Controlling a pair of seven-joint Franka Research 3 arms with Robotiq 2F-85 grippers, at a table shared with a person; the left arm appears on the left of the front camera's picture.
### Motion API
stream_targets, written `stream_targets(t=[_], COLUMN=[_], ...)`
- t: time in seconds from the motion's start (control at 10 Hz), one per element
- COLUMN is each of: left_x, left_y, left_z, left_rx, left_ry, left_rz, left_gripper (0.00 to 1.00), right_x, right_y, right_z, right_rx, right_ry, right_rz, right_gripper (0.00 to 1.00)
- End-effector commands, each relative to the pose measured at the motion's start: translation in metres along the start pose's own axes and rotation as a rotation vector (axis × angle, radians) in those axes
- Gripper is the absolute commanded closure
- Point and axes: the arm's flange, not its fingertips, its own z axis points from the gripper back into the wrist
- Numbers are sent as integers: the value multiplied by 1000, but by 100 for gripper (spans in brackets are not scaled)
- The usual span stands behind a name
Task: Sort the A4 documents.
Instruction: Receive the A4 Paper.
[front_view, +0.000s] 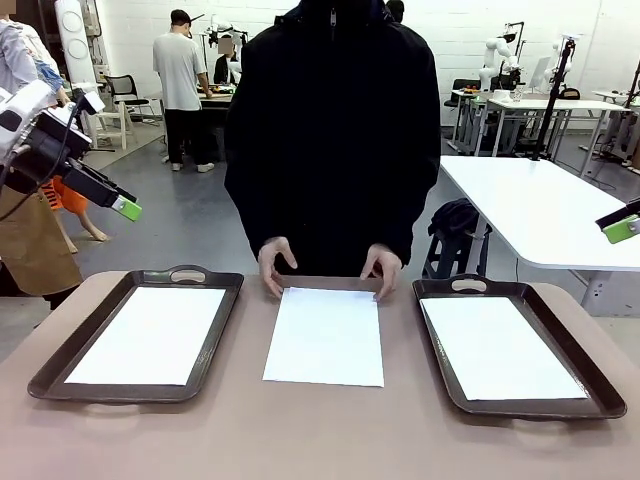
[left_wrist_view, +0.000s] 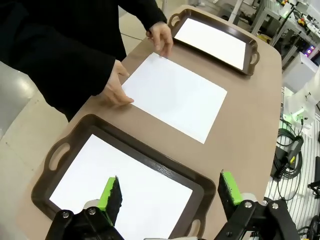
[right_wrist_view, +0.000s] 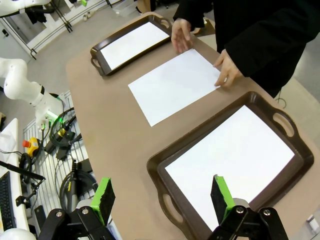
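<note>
three white sheets lie on the brown worktop (front_view: 320, 430). one sheet (front_view: 150, 335) lies flat in the left tray (front_view: 45, 378), another sheet (front_view: 500, 348) in the right tray (front_view: 603, 398). the middle sheet (front_view: 325, 336) lies bare on the worktop between the trays, touching neither. a person's hand (front_view: 275, 265) rests at each of its far corners. the robot's left hand (left_wrist_view: 170, 192) hangs above the left tray, released, jaws wide, grasping nothing. the robot's right hand (right_wrist_view: 161, 196) hangs above the right tray's near end, also released and empty.

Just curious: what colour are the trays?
Dark brown; the trays show best in the front view.
</note>
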Motion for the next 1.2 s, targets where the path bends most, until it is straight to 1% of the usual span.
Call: stream_targets(t=[0.0,0.1,0.2,0.3,1.1], left_x=[1,3,4,0,0], left_y=[-3,-2,1,-1,-1], left_z=[-3,-4,-5,-3,-3], left_rx=[-3,-2,-34,-5,-5], left_ry=[3,0,12,3,3], left_rz=[13,26,16,5,5], left_gripper=[0,0,0,0,0], right_x=[0,0,0,0,0], right_y=[0,0,0,0,0], right_z=[0,0,0,0,0], right_rx=[-1,-1,-1,-1,-1], right_ry=[-1,-1,-1,-1,-1], right_rz=[0,0,0,0,0], right_gripper=[0,0,0,0,0])
